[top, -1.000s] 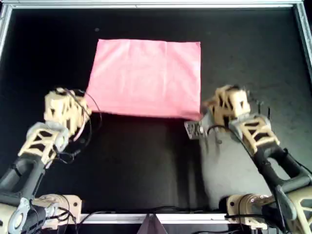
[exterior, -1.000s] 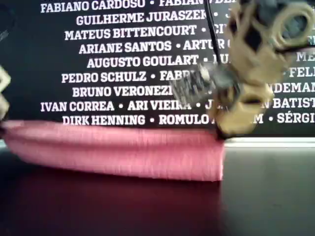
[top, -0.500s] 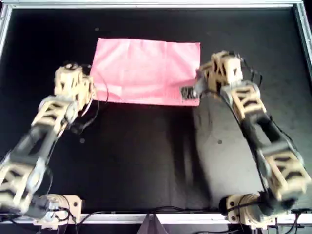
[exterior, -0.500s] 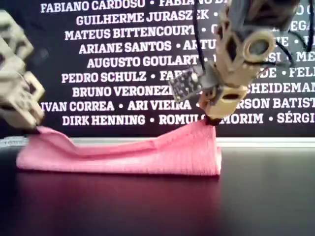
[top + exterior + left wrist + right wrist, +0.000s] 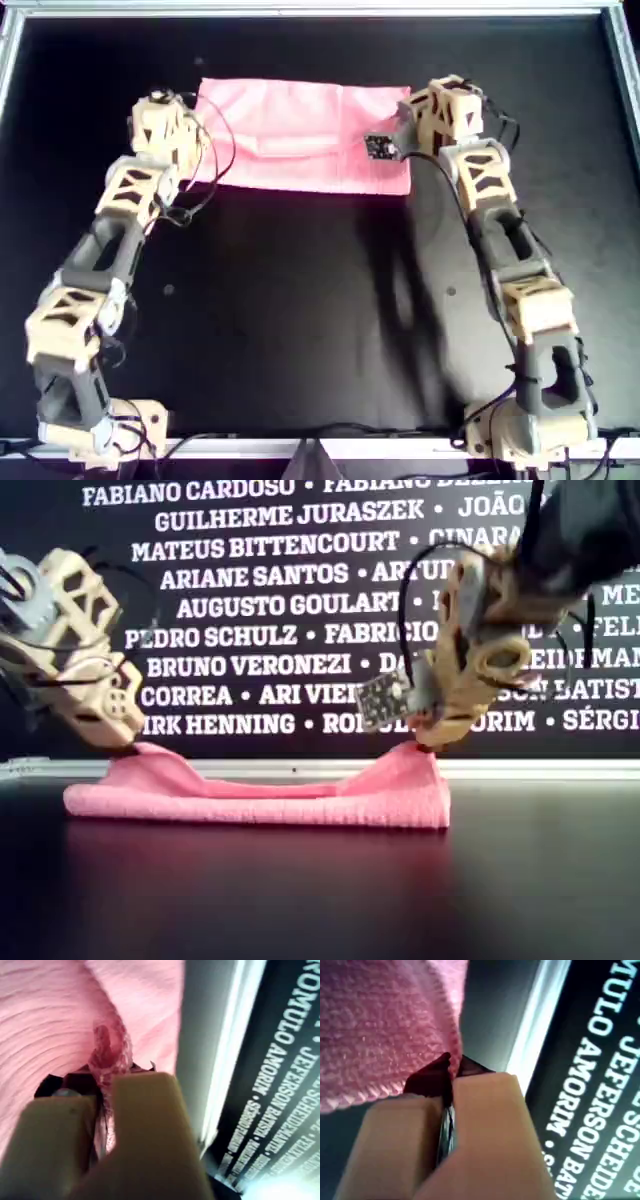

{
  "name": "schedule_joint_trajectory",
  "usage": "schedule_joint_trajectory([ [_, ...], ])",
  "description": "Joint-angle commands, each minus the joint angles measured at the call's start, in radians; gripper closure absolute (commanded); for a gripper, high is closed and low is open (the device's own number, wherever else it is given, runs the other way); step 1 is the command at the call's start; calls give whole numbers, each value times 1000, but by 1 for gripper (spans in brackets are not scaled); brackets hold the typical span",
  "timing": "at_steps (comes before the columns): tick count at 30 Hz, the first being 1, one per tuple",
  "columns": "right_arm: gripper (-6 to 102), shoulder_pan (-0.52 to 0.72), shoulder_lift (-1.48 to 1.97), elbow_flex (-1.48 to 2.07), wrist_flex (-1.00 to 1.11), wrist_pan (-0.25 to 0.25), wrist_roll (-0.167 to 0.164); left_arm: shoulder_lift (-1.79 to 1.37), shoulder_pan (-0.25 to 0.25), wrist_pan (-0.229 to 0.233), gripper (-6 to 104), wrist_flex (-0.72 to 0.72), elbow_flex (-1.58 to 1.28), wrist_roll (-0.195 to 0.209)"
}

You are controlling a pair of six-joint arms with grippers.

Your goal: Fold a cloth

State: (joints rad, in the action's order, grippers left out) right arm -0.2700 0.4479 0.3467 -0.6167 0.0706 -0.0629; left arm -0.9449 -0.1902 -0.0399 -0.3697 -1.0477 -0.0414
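The pink cloth (image 5: 300, 140) lies on the black table toward the far rail, its near edge lifted and carried over itself. In the exterior view the cloth (image 5: 260, 800) rises to a peak at each gripper. My first gripper (image 5: 102, 1080) is shut on a bunched bit of the cloth (image 5: 50, 1020); it is on the overhead view's left (image 5: 190, 152) and the exterior view's left (image 5: 120, 745). My second gripper (image 5: 451, 1067) is shut on a hemmed corner of the cloth (image 5: 380, 1020); it is on the overhead view's right (image 5: 402, 145) and the exterior view's right (image 5: 425, 745).
A metal rail (image 5: 300, 10) frames the black table (image 5: 300, 330). It runs just beyond the cloth's far edge (image 5: 220, 1060). A dark wall printed with white names (image 5: 250, 580) stands behind the rail. Both arms reach in from the near edge.
Both grippers have moved toward the far rail, carrying the cloth's near edge with them. The pink area seen from overhead has shrunk to a broad band.
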Motion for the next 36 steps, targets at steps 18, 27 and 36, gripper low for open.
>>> schedule_joint_trajectory([
  [18,96,78,-242,-466,48,5,-2,255,25,6,98,20,414,-9],
  [27,95,77,-337,-477,213,5,0,350,26,-9,90,20,548,-9],
  [36,51,64,-345,-477,216,3,0,383,26,6,51,18,577,-11],
])
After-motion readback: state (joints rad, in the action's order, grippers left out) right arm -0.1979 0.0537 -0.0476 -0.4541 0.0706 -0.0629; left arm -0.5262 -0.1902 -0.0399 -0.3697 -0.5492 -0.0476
